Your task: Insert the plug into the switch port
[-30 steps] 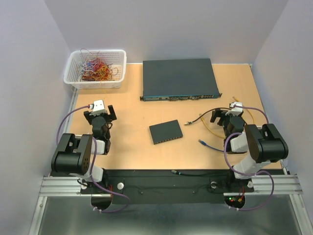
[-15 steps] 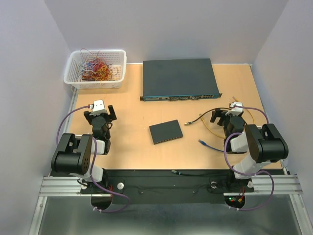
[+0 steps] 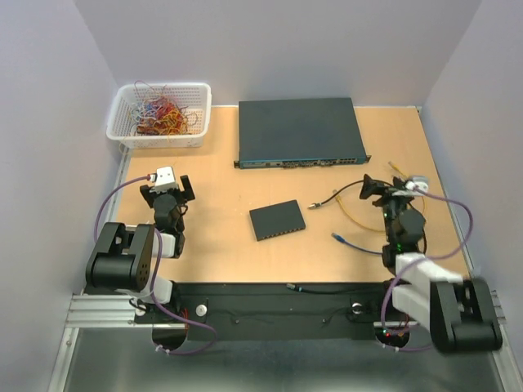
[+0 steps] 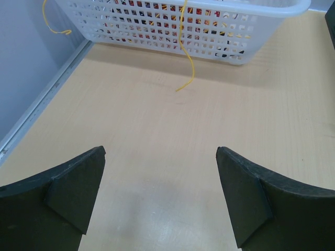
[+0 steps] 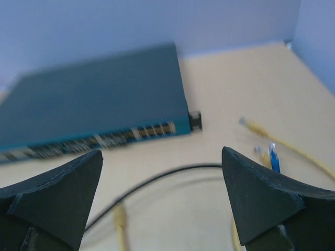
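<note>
From above, the left gripper (image 3: 167,193) and right gripper (image 3: 368,188) both gape wide, holding nothing. The plug (image 3: 313,205) on the black cable (image 3: 337,194) lies loose beside the small switch (image 3: 277,220) (the rack switch (image 3: 298,131) sits farther back). Left wrist: the basket (image 4: 209,31) is ahead. Right wrist: the rack switch's ports face the spread fingers (image 5: 52,193).

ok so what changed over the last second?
The right arm swung: its elbow dropped back toward the near edge, and the right tool still points toward the back. It is open and holds nothing. The left arm, small switch, cables and basket stayed put.
</note>
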You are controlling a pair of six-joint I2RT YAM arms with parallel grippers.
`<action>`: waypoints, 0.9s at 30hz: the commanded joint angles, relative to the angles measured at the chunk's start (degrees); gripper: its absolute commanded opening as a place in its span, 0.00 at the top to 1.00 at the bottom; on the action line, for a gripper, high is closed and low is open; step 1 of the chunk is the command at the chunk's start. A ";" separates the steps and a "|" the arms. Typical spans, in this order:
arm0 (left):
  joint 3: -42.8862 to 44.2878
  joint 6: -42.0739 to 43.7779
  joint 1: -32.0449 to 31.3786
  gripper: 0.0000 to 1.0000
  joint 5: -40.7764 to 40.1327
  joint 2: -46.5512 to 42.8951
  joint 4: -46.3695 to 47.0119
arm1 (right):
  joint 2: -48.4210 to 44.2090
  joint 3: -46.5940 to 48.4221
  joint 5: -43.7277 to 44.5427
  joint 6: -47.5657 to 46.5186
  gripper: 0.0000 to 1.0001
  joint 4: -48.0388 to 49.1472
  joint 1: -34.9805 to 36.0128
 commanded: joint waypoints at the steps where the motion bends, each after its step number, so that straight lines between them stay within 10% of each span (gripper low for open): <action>1: 0.58 0.64 0.27 0.01 -0.30 -0.82 15.59 | -23.67 -3.28 -2.51 12.31 0.00 -9.65 0.39; 9: 0.58 0.46 0.36 0.01 -0.22 -0.90 15.59 | -49.51 1.21 -15.45 39.23 0.00 -35.10 0.48; 13: 0.58 0.64 0.27 0.01 -0.30 -0.90 15.59 | -36.11 11.89 -22.56 34.88 0.00 -45.69 0.39; 23: 0.32 0.38 0.27 0.01 -1.78 -1.51 16.72 | -12.90 38.02 -4.64 30.28 0.00 -82.45 1.71; 27: 4.44 -0.94 -0.78 0.02 -7.67 -8.27 1.17 | -6.48 40.13 -3.69 28.10 0.00 -86.32 7.84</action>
